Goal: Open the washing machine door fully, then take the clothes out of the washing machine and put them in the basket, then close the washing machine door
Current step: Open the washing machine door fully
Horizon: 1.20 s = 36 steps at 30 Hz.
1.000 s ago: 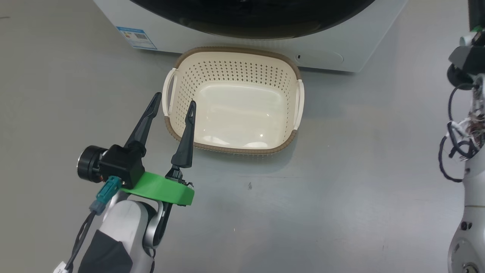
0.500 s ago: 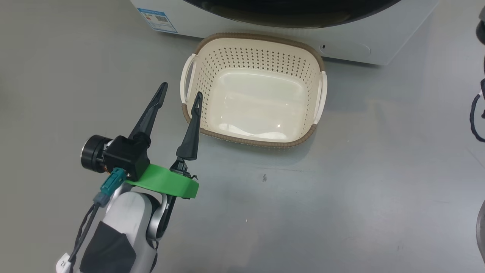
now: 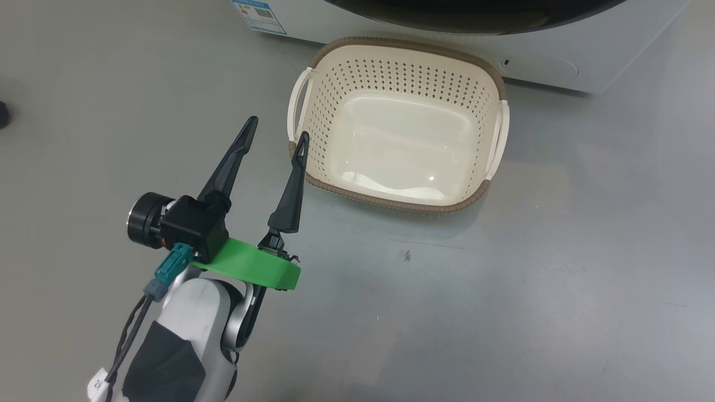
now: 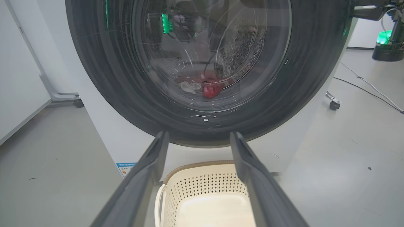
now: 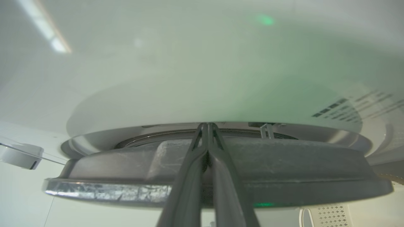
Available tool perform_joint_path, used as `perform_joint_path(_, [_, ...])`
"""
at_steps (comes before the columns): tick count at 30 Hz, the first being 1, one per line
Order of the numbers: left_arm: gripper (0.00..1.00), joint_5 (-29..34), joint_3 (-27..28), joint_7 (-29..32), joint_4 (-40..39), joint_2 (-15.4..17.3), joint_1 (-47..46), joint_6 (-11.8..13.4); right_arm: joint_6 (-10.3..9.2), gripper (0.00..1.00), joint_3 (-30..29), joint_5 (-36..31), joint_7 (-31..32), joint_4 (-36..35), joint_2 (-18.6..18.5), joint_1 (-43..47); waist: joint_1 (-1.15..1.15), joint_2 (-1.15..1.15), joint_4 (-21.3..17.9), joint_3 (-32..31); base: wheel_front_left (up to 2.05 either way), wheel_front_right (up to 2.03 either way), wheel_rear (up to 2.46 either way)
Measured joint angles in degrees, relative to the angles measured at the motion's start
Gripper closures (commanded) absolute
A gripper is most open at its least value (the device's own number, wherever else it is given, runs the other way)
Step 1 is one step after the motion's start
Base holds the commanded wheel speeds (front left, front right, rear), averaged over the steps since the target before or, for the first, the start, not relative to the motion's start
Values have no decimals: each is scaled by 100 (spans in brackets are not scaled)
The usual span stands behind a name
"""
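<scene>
Washer (image 4: 104,132): white front-loader, standing on the floor. Door (image 4: 101,78) lies across the drum mouth. In the right wrist view, edge on, a thin gap with a bright ring shows between its rim and the white front. It is cracked open at most, and whether the latch is free cannot be told.

Basket (image 3: 391,75): on the floor just in front of the washer, below the door, with nothing in it.

Left claw (image 3: 277,128): spread, holding nothing, hanging just beside the basket's left handle and aimed at the door.

Right claw (image 5: 207,125): fingers pressed together, tips at the gap behind the door rim. Nothing can be seen pinched between them.

Clothes (image 4: 210,89): red bundle with a small white piece beside it, low in the drum, seen through the glass.

Progress, as I judge it: first step only. Left to do: swing the door wide, move every garment to the basket, shut the door.

Floor (image 3: 503,307): smooth grey, faintly glossy, one dark fleck (image 3: 407,256) near the basket. In the left wrist view, a pale panel (image 4: 19,78) on a wheeled foot stands to one side of the washer. A thin cable (image 4: 363,85) runs over the floor on the other side.
</scene>
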Motion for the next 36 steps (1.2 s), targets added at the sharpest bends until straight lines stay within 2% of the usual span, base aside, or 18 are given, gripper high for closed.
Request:
perform_joint_path(11, [0, -56, -24, 0, -27, -2, -11, 25, 27, 100, 54, 62, 319, 293, -74, -214, 0, 0, 45, 32, 0, 0, 0])
perform_joint_path(21, [0, -131, -2, 0, -2, -7, -40, 111, 319, 100, 60, 371, 751, 571, -83, -152, 0, 0, -46, -81, 0, 0, 0])
perform_joint_path(27, [0, -129, 51, 0, 37, -8, -38, 158, 516, 100, 58, 515, 926, 641, 31, 24, 0, 0, -143, -191, 0, 0, 0])
perform_joint_path(36, [0, -124, 110, 0, 90, -9, -7, 204, 694, 100, 121, 710, 1210, 639, 238, 406, 0, 0, -303, -356, 0, 0, 0])
